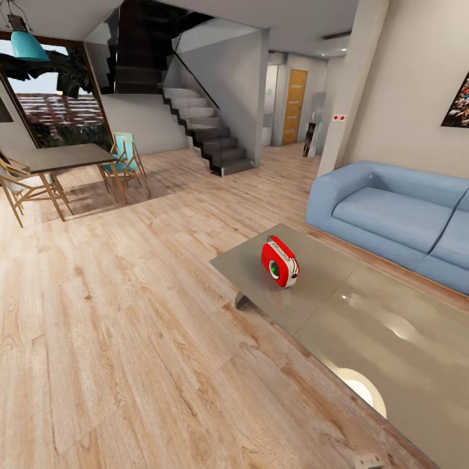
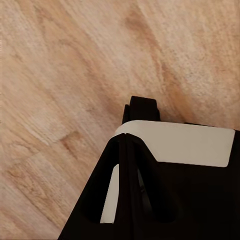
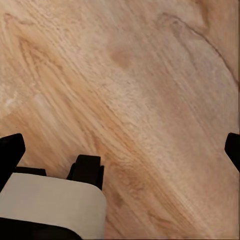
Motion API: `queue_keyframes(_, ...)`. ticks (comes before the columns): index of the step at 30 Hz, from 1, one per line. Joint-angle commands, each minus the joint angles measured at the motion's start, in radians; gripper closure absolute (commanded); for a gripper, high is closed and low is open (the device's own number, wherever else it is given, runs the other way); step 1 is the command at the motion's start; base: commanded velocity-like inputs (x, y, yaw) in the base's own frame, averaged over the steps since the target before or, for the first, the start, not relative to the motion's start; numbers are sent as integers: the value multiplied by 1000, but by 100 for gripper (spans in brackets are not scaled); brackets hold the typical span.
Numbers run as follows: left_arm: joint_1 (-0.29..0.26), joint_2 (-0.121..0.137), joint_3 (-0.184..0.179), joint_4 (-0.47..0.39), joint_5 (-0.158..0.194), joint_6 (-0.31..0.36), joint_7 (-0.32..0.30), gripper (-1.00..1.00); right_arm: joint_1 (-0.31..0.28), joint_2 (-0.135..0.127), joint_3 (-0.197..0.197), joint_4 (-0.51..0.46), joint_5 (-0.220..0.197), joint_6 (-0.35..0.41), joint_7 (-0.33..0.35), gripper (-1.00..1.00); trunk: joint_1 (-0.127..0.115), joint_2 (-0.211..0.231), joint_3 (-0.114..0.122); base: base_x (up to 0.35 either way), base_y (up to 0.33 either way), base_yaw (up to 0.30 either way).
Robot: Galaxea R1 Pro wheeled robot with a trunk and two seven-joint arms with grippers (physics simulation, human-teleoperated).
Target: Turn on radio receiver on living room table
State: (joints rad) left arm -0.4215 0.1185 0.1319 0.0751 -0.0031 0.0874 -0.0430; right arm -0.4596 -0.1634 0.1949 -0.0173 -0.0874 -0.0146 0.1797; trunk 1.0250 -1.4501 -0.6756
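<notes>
Small red rounded radio [image 1: 281, 262] upright on glossy grey-beige tabletop [image 1: 365, 319], no readable writing; light wood plank floor [image 1: 117, 339]; left hand closed, right hand open

One red radio [image 1: 281, 262] stands on one low table [image 1: 365, 312]. One blue sofa [image 1: 397, 218] sits beside it, and one framed picture [image 1: 458, 104] hangs above. Farther off there is one dark dining table [image 1: 62, 157] with two chairs visible around it, one of them with a teal seat [image 1: 125, 156]. There is one staircase [image 1: 208, 133], one orange door [image 1: 294, 107], and one teal lamp [image 1: 29, 47].
</notes>
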Motion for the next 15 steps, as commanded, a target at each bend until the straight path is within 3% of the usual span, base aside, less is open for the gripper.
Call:
queue_keyframes(1,0,0,0,0,0,0,0,100,10,-3,0,0,0,6,-8,-100,0,0,0,0,0,0)
queue_keyframes(12,17,-1,0,0,0,0,1,100,86,9,0,0,-2,66,-59,-100,0,0,0,0,0,0)
queue_keyframes(14,28,-1,0,0,0,0,1,100,95,14,0,0,-2,88,-60,-100,0,0,0,0,0,0)
queue_keyframes(15,50,0,0,0,0,0,1,100,110,35,0,0,-3,112,-60,-100,0,0,0,0,0,0)
